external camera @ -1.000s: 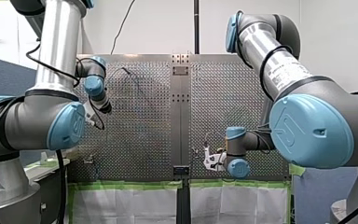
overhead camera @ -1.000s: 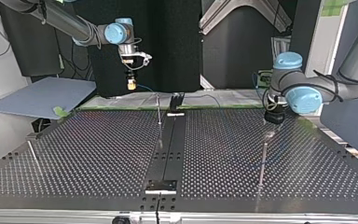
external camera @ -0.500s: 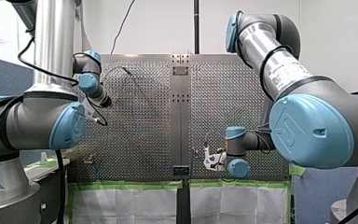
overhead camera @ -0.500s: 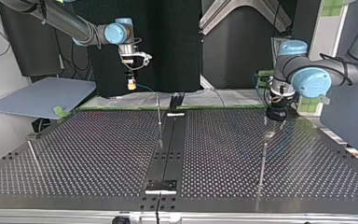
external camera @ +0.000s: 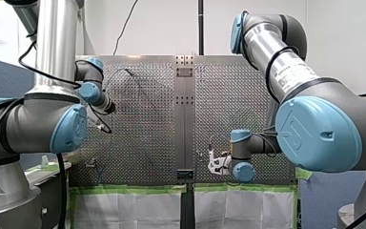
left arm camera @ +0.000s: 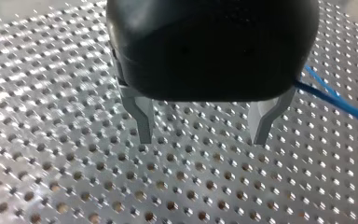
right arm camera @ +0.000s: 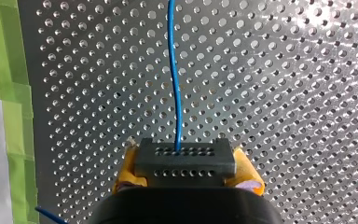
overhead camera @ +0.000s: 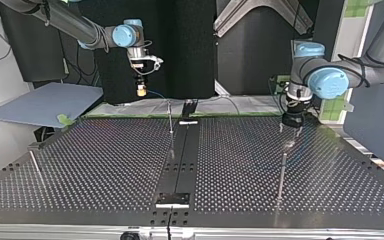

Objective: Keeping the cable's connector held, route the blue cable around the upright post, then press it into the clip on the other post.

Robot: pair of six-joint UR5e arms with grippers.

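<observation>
Your left gripper [overhead camera: 290, 130] has slid slightly toward top view's top, wrist turned. Nearest in that view: post [overhead camera: 282, 172], untouched. Just beyond, left gripper hovers over table [overhead camera: 105, 165], metal fingers spread, empty; blue cable [left arm camera: 335, 98] runs beside it. Farthest: right gripper [right arm camera: 186, 175] clamped on connector [right arm camera: 185, 156]. You're likely lining up for cable; routing not begun.

A perforated metal table [overhead camera: 105, 165] has a black strip [overhead camera: 182, 160] down its middle. A grey-blue board [overhead camera: 45, 102] lies at the top view's ten o'clock. Green tape [external camera: 133, 189] edges white sheeting [external camera: 133, 210] at the front view's six o'clock
</observation>
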